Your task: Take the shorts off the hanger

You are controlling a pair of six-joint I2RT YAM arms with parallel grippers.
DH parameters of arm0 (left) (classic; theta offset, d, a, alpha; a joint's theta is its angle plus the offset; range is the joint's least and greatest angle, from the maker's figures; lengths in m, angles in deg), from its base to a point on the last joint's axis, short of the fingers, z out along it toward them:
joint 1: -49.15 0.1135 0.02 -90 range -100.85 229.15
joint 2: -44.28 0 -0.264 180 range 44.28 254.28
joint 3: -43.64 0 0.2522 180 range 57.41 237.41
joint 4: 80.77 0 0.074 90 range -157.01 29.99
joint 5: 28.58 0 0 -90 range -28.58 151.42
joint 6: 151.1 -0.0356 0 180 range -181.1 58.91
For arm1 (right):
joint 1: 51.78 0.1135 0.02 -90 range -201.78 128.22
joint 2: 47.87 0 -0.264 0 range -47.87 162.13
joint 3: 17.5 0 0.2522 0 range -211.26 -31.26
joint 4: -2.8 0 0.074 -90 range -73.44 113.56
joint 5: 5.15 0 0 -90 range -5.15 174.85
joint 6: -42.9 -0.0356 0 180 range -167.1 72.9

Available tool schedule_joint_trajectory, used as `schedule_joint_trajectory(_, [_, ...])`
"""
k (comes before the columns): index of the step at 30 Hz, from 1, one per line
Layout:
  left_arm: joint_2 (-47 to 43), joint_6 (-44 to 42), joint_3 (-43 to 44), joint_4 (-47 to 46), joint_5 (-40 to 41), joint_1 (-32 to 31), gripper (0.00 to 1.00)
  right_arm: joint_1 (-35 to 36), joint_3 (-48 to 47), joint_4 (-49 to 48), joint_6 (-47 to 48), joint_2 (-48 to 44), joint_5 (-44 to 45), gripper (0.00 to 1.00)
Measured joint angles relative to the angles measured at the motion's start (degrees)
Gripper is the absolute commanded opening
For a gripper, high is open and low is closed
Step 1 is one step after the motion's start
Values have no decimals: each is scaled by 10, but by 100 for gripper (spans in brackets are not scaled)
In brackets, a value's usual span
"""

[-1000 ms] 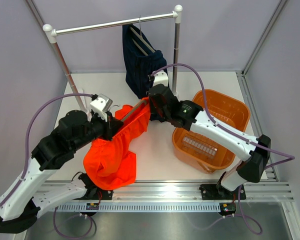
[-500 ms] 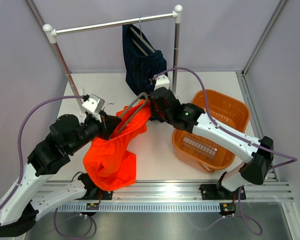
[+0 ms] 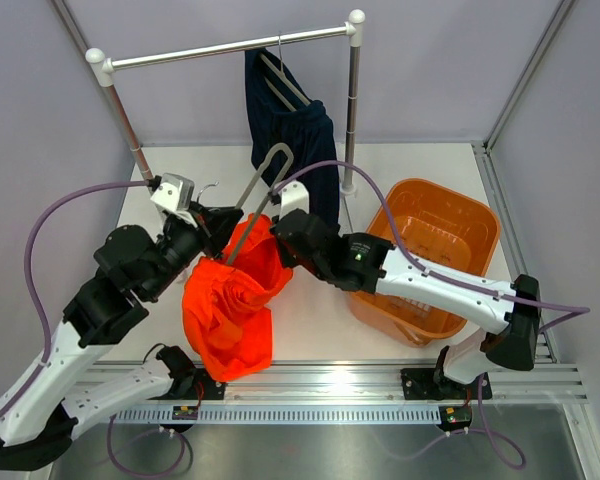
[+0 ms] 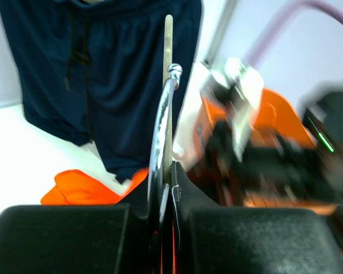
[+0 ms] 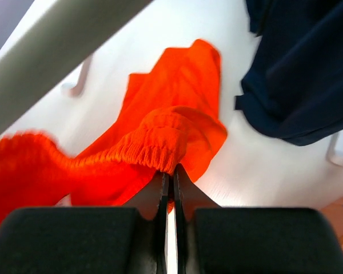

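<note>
We judge the shorts nearly stripped off; our left gripper (image 4: 167, 171) is clenched on the hanger (image 4: 159, 127), chrome hook beside pale grey bar; the right gripper (image 5: 171, 173) pinches the ribbed elastic waistband of the orange shorts (image 3: 228, 312), bunched limp between the arms over the table (image 3: 305, 325); next we would draw the soft cloth clear of the hanger.

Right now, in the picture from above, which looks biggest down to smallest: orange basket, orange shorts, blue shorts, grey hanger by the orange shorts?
1. orange basket
2. orange shorts and blue shorts: too close; the blue pair hangs nearer the camera
3. grey hanger
</note>
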Motion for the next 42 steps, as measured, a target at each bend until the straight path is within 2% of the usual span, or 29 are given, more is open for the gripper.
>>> schedule_joint_trajectory(11, [64,-2,-10,-94,104,0,0,138,-56,26,5,0,36,0])
schedule_joint_trajectory(20, [145,-66,44,-158,173,0,0,219,-111,57,28,4,64,0])
schedule_joint_trajectory(29, [177,-135,100,-176,239,0,0,230,-130,76,48,4,134,0])
schedule_joint_trajectory(42, [179,-268,83,-271,388,0,0,230,-187,84,117,-26,196,0])
